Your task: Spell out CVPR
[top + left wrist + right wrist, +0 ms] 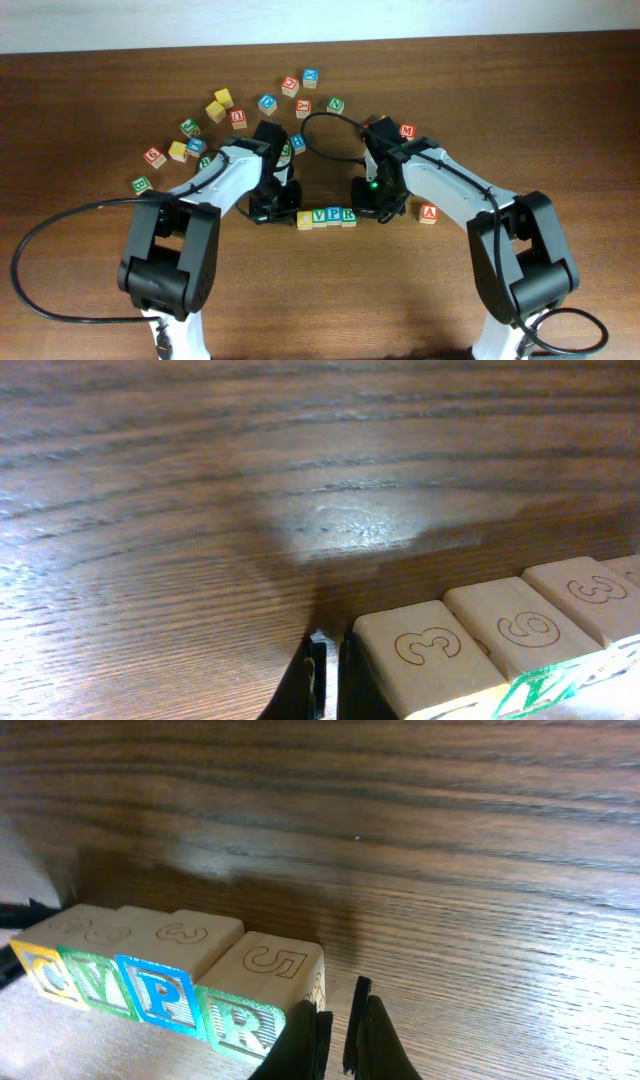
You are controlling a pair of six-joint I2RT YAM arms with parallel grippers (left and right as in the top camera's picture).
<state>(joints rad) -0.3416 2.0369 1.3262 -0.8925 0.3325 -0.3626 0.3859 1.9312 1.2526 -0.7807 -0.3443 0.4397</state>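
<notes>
**Surroundings.** The CVPR row lay on the dark wooden tabletop. Behind the row and to its left, a scatter of loose letter blocks formed an arc. All of them were well apart from the row. A red M block sat behind the row's right end. A red A block sat to the right of the row, past the right arm's wrist. Nothing lay between the row and either claw.

**Claws.** The left claw was low at the tabletop just beside the row's left end. Its fingers were drawn to a narrow slit and gripped nothing. The right claw was just beside the row's right end, also nearly closed and empty. Whether either claw touched the row could not be told.

**Row orientation.**
- The long axis ran left to right, with the right end tipped slightly toward the far edge.
- Four blocks stood side by side: C block, V block, P block and R block.
- In the right wrist view the coloured letter faces pointed toward the camera.
- Engraved numerals showed on the far side faces.
</notes>
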